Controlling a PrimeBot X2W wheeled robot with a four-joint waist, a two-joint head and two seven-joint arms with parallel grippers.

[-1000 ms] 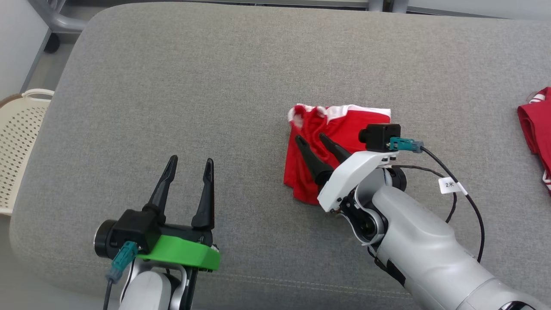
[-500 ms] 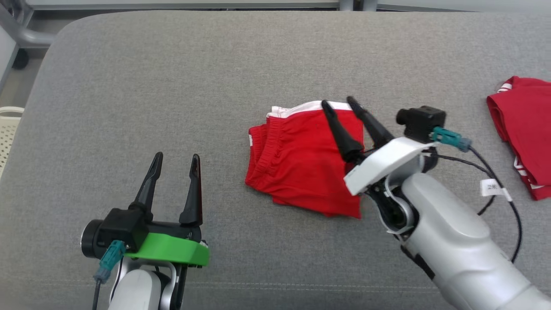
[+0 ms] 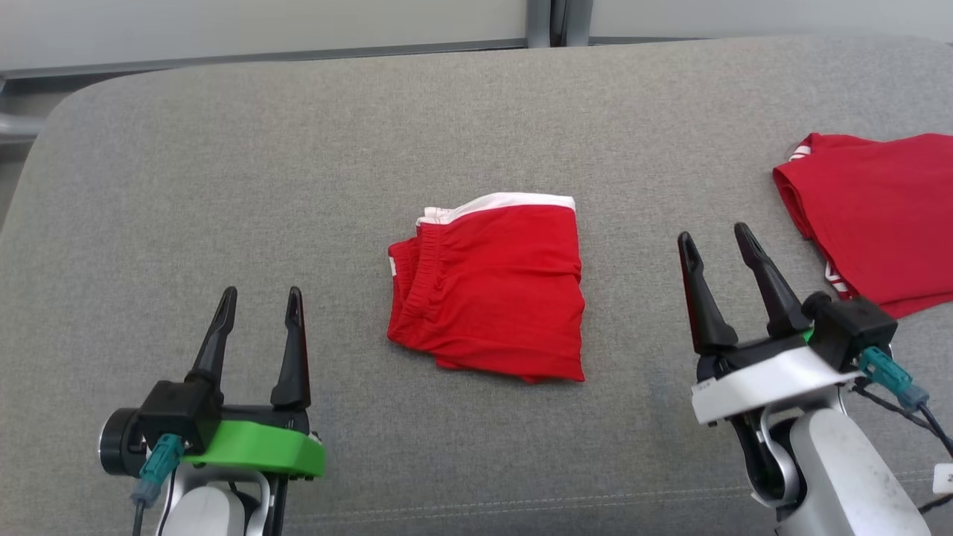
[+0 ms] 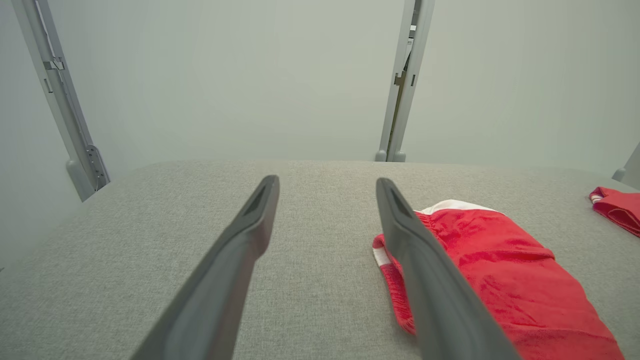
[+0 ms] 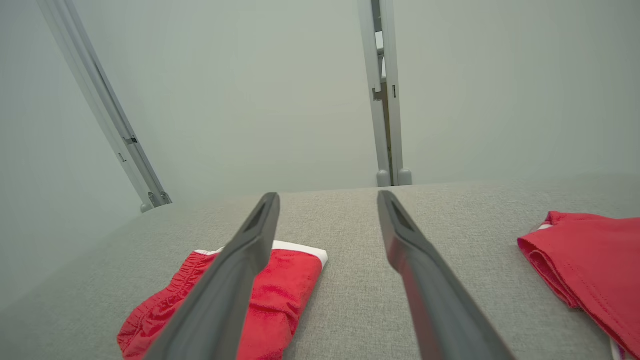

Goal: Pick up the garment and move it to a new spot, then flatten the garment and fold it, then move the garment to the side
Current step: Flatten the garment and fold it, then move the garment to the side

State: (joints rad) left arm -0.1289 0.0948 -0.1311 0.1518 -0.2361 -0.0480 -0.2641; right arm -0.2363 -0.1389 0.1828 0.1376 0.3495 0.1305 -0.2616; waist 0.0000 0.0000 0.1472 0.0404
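The garment [image 3: 491, 290], red shorts with a white waistband, lies folded into a rough square at the middle of the grey cushioned surface [image 3: 298, 186]. It also shows in the left wrist view [image 4: 500, 270] and the right wrist view [image 5: 270, 295]. My left gripper [image 3: 257, 305] stands open at the lower left, well apart from the garment, with nothing between its fingers. My right gripper [image 3: 715, 242] stands open at the lower right, a short way right of the garment, also empty.
A second red garment [image 3: 871, 216] with white trim lies at the right edge of the surface, close to my right gripper, seen too in the right wrist view [image 5: 585, 260]. A pale wall with grey metal posts [image 4: 400, 85] stands behind the surface's far edge.
My right gripper has pulled back off the garment to the lower right, leaving it lying folded. The head camera has shifted, so the whole scene sits differently. My left gripper stays open.
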